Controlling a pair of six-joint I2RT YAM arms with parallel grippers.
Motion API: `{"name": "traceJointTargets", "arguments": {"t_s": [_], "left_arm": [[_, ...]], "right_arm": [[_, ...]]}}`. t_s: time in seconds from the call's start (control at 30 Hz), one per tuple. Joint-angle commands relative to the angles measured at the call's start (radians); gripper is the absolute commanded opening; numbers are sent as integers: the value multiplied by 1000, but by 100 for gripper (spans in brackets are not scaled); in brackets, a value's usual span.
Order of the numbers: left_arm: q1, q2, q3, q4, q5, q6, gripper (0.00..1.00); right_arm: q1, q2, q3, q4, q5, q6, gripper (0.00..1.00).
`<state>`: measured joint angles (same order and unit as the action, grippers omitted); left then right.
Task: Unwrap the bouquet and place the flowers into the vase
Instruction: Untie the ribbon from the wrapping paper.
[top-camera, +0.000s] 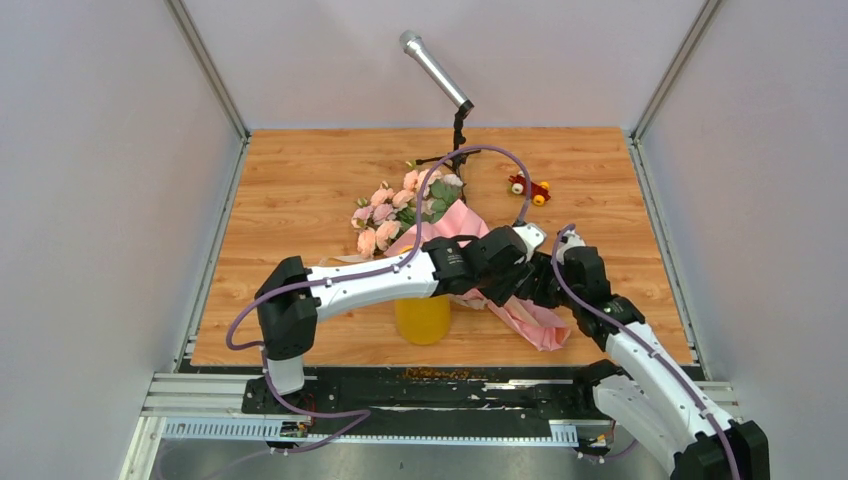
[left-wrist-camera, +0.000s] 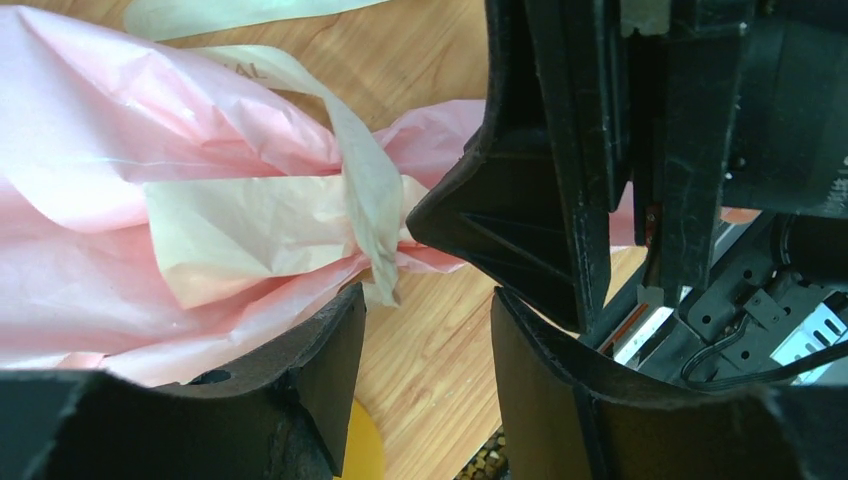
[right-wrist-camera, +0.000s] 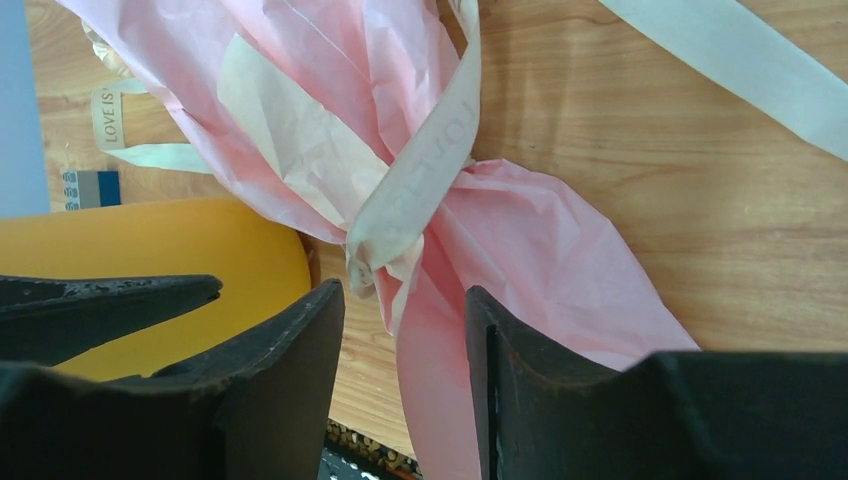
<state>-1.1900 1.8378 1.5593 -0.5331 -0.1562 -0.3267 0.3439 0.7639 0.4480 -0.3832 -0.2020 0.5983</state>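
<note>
The bouquet (top-camera: 543, 324) is wrapped in pale pink paper, with a cream inner sheet showing in the wrist views. Its ribbon (right-wrist-camera: 420, 180) is beige with faint pale lettering. The flowers (top-camera: 385, 212) are pink and peach, their leaves (top-camera: 438, 195) dull green. The vase (top-camera: 422, 320) is plain yellow. The table (top-camera: 300, 190) is warm orange-brown wood grain. The left arm (top-camera: 370, 282) and right arm (top-camera: 655, 362) are white with black joints and purple cables (top-camera: 482, 150). The left tool (left-wrist-camera: 425, 310) and right tool (right-wrist-camera: 402, 300) are black. A small toy (top-camera: 528, 187) is red and yellow.

High rear view over the table (top-camera: 300, 200); both wrist views close on the same ribbon knot (left-wrist-camera: 378, 235).
</note>
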Motion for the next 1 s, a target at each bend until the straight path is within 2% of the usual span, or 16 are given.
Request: {"name": "traceJointTargets", "arguments": {"t_s": [0.0,0.17,0.27,0.33,0.43,0.5,0.67,0.97], "left_arm": [[23,-63,37,-15,45,25,58],[56,-81,45,-28,90,35,58],[75,-95,40,-36,101,42,58],[90,-110,35,-46,107,48,58],[110,-138,15,-45,108,48,58],[113,-144,12,-42,97,58,58],[111,-94,35,-31,119,65,58],[111,72,122,32,238,49,57]], "right_arm": [[0,61,60,135,-51,-25,51],[1,190,78,229,-68,-35,54],[1,258,92,261,-83,-44,50],[0,288,100,261,-107,-50,40],[1,285,88,234,-106,-42,13],[1,258,69,207,-84,-39,6],[1,168,3,140,-44,-21,4],[0,83,-86,151,-2,25,6]]}}
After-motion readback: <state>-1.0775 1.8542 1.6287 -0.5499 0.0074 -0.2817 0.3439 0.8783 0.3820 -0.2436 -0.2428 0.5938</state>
